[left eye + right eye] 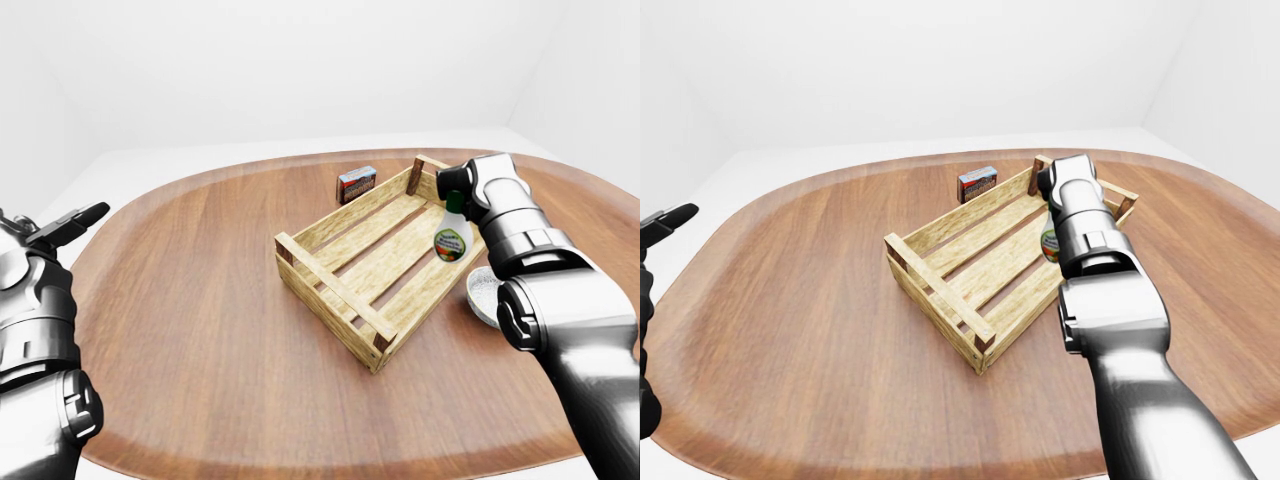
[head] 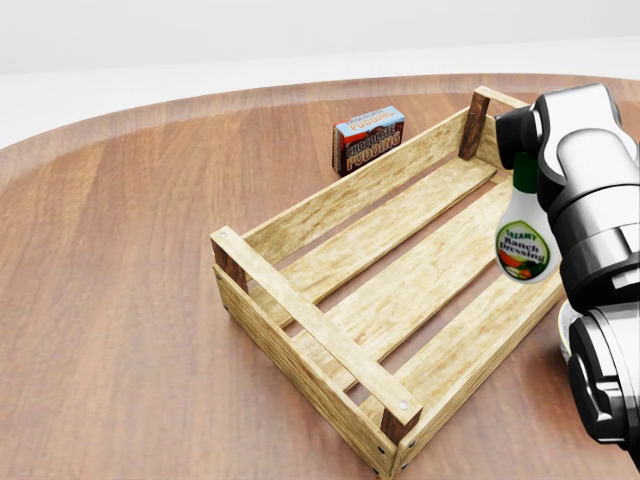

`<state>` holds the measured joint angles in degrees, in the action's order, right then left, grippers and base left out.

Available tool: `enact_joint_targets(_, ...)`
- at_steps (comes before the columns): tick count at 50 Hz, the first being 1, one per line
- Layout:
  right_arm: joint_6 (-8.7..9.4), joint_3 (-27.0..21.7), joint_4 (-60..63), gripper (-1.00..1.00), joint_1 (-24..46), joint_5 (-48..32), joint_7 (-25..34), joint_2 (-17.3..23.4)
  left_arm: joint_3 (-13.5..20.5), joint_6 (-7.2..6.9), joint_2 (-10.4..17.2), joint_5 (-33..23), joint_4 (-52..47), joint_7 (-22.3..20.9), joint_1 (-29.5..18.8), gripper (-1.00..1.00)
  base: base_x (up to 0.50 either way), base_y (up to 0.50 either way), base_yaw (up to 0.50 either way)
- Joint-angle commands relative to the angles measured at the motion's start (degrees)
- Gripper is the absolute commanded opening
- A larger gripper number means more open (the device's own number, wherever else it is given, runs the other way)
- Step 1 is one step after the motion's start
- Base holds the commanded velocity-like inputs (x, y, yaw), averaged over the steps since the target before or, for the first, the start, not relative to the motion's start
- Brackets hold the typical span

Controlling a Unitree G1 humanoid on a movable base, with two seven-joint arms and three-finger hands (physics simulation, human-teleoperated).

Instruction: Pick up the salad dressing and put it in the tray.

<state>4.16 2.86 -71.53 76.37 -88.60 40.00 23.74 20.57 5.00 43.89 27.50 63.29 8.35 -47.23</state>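
Note:
The salad dressing (image 2: 524, 245) is a white ranch bottle with a green cap, hanging upright from my right hand (image 2: 518, 150), which is shut round its neck. It hovers over the right-hand long side of the wooden slatted tray (image 2: 310, 322), low above the slats; I cannot tell whether it touches them. In the right-eye view my forearm hides most of the bottle. At the left edge of the left-eye view my left hand (image 1: 70, 225) is raised with fingers spread, holding nothing, far from the tray.
A chocolate pudding box (image 2: 369, 139) stands just beyond the tray's top-left long side. A white bowl (image 1: 484, 292) sits on the round wooden table (image 2: 120, 300) right of the tray, below my right forearm. White floor surrounds the table.

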Motion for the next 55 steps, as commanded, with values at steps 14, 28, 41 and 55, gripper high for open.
enact_joint_targets(14,0.84,0.48,-4.19,-1.0,3.64,4.39,-2.95,-4.62,0.06,0.0,-0.08,-0.06,-0.37,0.05,0.13,1.0,0.0,0.0,0.0)
enact_joint_targets(28,0.84,0.69,-6.06,-1.0,-2.64,6.23,-6.85,-7.8,0.01,0.0,-0.19,-0.01,0.07,-0.08,0.11,1.0,0.0,0.0,0.0)
enact_joint_targets(41,0.84,-1.17,-7.33,-1.0,-6.87,7.91,-13.72,-6.21,-0.06,0.0,-0.35,-0.16,0.68,-0.19,0.02,1.0,0.0,0.0,0.0)
enact_joint_targets(55,0.84,-3.38,-7.47,-1.0,-8.37,11.08,-33.27,-5.34,-0.1,0.0,-0.4,-0.24,0.61,-0.19,0.12,1.0,0.0,0.0,0.0)
